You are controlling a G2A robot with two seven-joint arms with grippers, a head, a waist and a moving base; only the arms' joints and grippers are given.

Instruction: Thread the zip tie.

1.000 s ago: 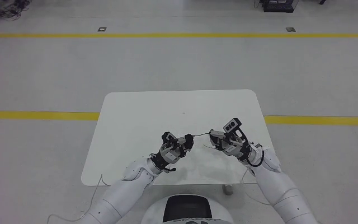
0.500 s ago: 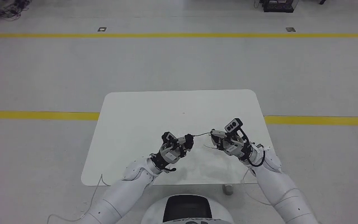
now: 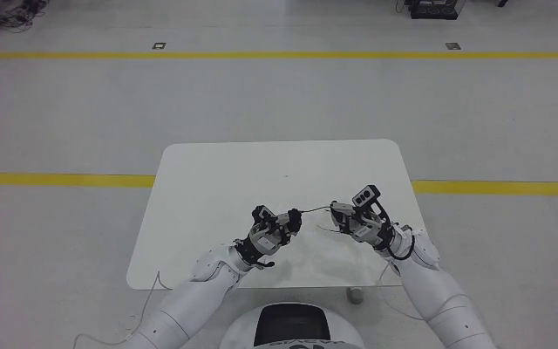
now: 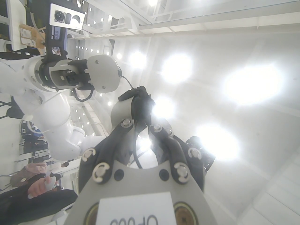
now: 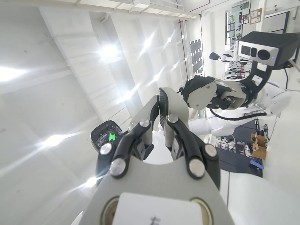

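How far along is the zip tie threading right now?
Done: the zip tie is off the table, one end in the left gripper, the other in the right gripper. In hand: it spans the gap between them. Left: no closed loop shows, so the tail probably still needs threading.

A large lab hall; yellow floor lines (image 3: 279, 55); high beamed ceiling (image 5: 46, 47); cardboard boxes (image 5: 257, 149).

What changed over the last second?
The right gripper shifted slightly outward, away from the left gripper, with the zip tie spanning the gap. The left gripper stayed put; both remain shut on the zip tie.
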